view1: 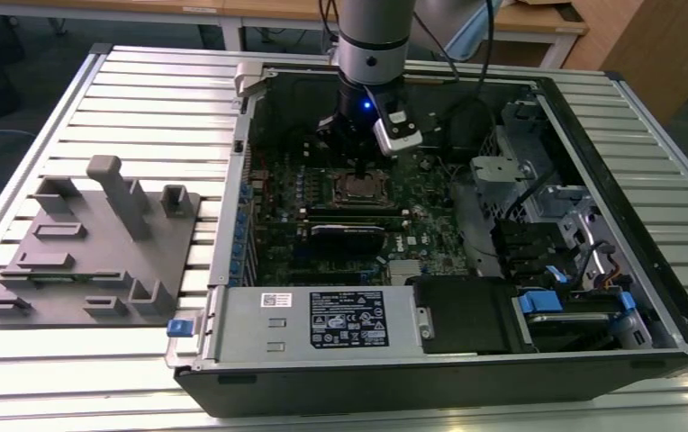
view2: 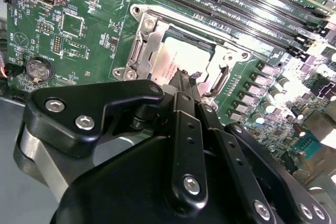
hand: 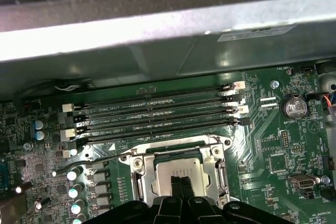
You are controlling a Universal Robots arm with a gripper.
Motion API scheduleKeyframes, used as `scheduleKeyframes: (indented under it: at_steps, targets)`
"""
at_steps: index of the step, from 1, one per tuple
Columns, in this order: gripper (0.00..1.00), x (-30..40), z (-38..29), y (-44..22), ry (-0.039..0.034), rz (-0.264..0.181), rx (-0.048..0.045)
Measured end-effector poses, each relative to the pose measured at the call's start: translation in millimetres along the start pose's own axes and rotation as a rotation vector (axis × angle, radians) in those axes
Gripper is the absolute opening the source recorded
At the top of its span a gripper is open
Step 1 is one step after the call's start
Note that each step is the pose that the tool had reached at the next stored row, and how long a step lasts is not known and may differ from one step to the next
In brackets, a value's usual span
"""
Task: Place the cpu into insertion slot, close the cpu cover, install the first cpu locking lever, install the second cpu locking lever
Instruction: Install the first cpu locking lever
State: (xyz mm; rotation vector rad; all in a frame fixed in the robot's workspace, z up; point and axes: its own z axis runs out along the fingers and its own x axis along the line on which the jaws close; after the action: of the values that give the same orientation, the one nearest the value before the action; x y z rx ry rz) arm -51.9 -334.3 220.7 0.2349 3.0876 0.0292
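Exterior view: the gripper [view1: 360,175] hangs straight down inside the open computer case [view1: 320,396], above the insertion slot [view1: 334,189] near the middle of the motherboard [view1: 284,252].

In both wrist views the claw is narrow, fingertips almost together and gripping nothing. The tips sit on or just above the cpu [hand: 181,170].

Findings:
- The cpu lies flat in the slot, its dull metal top showing through the window of the cpu cover [hand: 143,174], which appears folded down over it.
- A locking lever [hand: 89,163] juts out beside the socket, apparently not latched.
- The memory slots [hand: 157,111] run just beside the socket.

Judgement: the step in hand looks like pressing the cover home. Any push should go squarely downward with light force and no sideways drag, so the chip stays seated.

Surroundings, reading the exterior view as a clock face: the case rests on a slatted metal table [view1: 140,378]. A grey fixture block [view1: 80,261] lies at nine o'clock, well apart. Wooden desks [view1: 537,22] stand at twelve.
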Motion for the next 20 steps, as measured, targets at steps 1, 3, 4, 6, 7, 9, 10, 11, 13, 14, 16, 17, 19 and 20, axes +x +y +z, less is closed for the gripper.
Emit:
scheduleKeyframes:
  at_steps: [1,3,4,6,7,9,10,11,13,14,16,17,19,20]
  targets:
    - [0.10,0.0,-0.1,0.1,-0.0001,0.000,-0.0003]
    - [0.10,0.0,-0.3,0.0,-0.0001,0.000,-0.0002]
    - [0.10,0.0,-0.5,0.0,0.0000,0.000,0.0000]
    - [0.10,0.0,-0.8,0.0,0.0001,0.000,0.0001]
    - [0.10,0.0,-1.0,0.0,0.0001,0.000,0.0000]
    - [0.10,-0.1,-1.5,0.0,0.0000,0.000,-0.0001]
    - [0.10,-0.1,-1.7,0.0,0.0000,0.000,-0.0001]
    - [0.10,-0.1,-1.9,0.0,-0.0001,0.000,-0.0001]
    - [0.10,-0.1,-2.4,0.1,0.0000,0.000,-0.0001]
    - [0.10,-0.1,-2.4,0.1,0.0000,0.000,-0.0001]
    - [0.10,-0.1,-2.7,0.0,0.0001,0.000,0.0002]
    - [0.10,-0.1,-3.1,0.0,0.0002,0.000,0.0004]
    - [0.10,-0.2,-3.5,0.1,0.0000,0.000,0.0000]
    - [0.10,-0.2,-3.8,0.1,0.0000,0.000,0.0000]
